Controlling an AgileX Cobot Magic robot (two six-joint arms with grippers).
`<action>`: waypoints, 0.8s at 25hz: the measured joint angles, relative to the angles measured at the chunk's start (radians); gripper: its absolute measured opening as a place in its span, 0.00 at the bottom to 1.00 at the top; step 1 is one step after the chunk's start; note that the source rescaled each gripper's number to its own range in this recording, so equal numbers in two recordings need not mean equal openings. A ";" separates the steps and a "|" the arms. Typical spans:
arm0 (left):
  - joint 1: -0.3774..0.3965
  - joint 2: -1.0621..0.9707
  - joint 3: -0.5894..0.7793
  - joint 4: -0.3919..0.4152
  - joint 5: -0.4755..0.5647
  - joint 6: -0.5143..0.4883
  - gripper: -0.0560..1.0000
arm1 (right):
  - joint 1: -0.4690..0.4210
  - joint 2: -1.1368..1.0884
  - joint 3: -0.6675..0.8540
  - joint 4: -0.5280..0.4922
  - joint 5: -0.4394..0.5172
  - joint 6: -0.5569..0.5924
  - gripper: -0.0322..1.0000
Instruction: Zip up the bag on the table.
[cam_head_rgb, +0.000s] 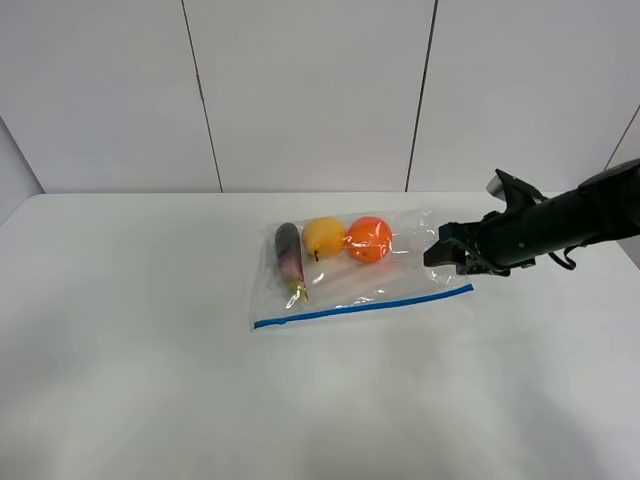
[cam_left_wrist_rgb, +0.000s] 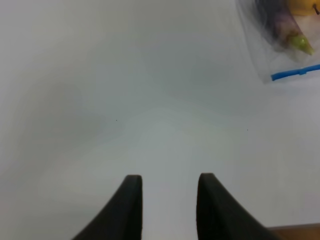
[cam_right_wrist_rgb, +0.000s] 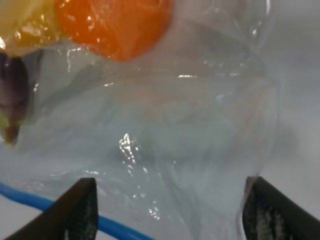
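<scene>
Bag position: the bag (cam_head_rgb: 355, 270) lies flat on the table (cam_head_rgb: 130, 350), right of centre in the exterior high view, blue zipper strip (cam_head_rgb: 362, 305) along its near edge.
Bag contents: eggplant (cam_head_rgb: 289, 253), yellow fruit (cam_head_rgb: 324, 238) and orange (cam_head_rgb: 369, 239) sit in a row along the far side of the bag, each touching the next.
Right gripper: the right gripper (cam_head_rgb: 447, 252) is at the bag's right end, just above the zipper corner; its arm (cam_head_rgb: 560, 225) enters from the right edge.
Right gripper state: spread wide; in the right wrist view the fingers (cam_right_wrist_rgb: 75, 210) stand far apart with wrinkled clear plastic between them, nothing clamped.
Right wrist only: creases and glare on the plastic, the orange (cam_right_wrist_rgb: 112, 25) seen close up, and the zipper strip (cam_right_wrist_rgb: 30, 197) running past one finger.
Left gripper: the left gripper (cam_left_wrist_rgb: 167, 192) appears in no part of the exterior high view.
Left gripper state: narrowly parted, empty, over bare table.
Left wrist only: the bag's left corner (cam_left_wrist_rgb: 280, 45) well apart from the fingertips, with the zipper end (cam_left_wrist_rgb: 295, 72) and the eggplant's green stem tip (cam_left_wrist_rgb: 302, 44).
</scene>
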 joint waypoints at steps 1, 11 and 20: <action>0.000 0.000 0.000 0.000 0.000 0.000 0.79 | 0.000 0.001 -0.019 -0.069 -0.006 0.045 1.00; 0.000 0.000 0.000 0.000 0.000 -0.003 0.79 | 0.000 0.001 -0.097 -0.816 -0.050 0.683 1.00; 0.000 0.000 0.000 0.000 -0.001 -0.003 0.79 | 0.000 0.001 -0.098 -1.187 -0.076 1.130 1.00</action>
